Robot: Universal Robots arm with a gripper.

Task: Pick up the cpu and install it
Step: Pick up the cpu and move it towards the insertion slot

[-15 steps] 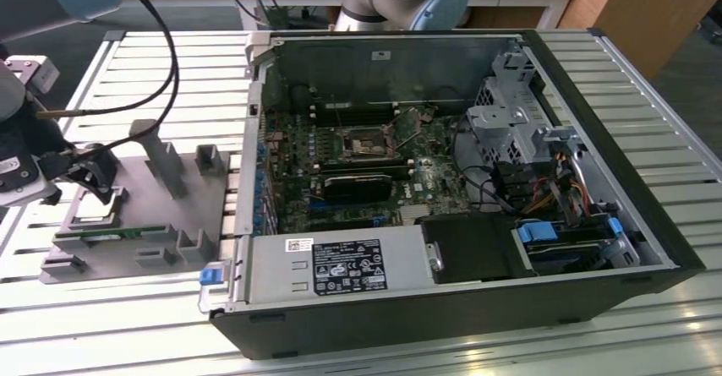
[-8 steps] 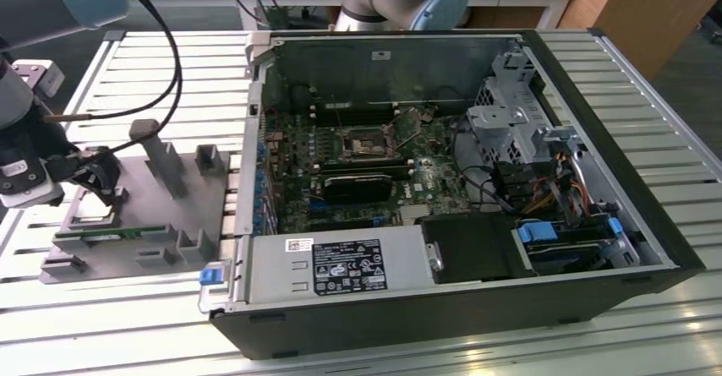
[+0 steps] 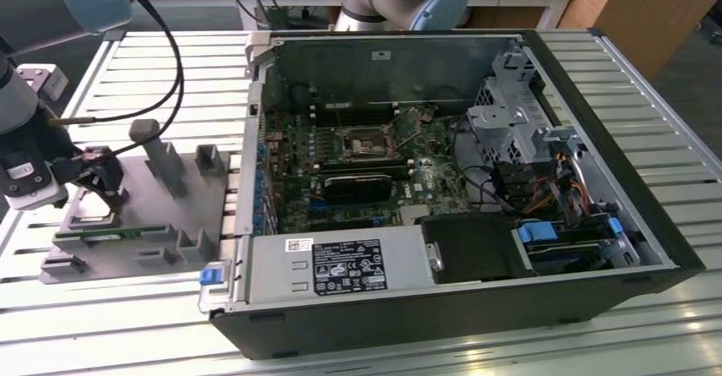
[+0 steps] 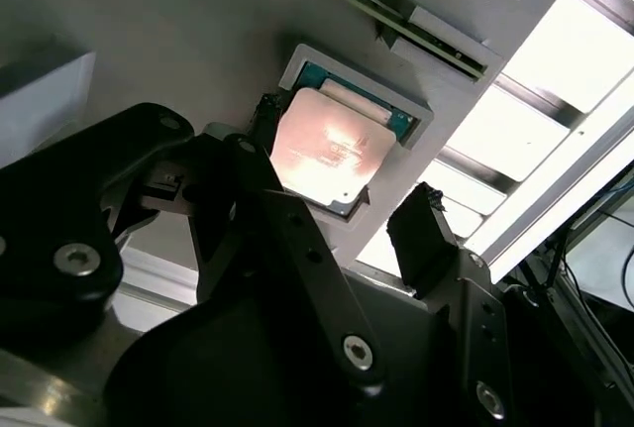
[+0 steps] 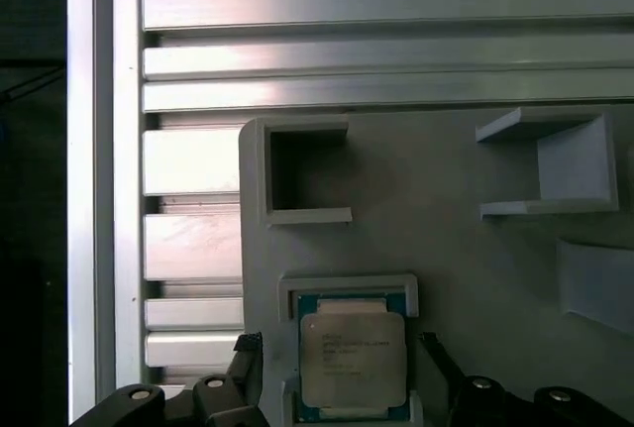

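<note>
While the cpu (image 5: 354, 368) lies in its pocket on the grey fixture (image 5: 475, 278), the end effector (image 5: 338, 348) straddles it with fingers spread — nothing gripped yet, so pickup and installation are both left.

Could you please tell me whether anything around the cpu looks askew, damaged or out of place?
Nothing stands out. The cpu lies flat and square in its recess on the grey fixture. The claw hangs open over it, with one finger on either side of the chip and not yet closed on it.
</note>
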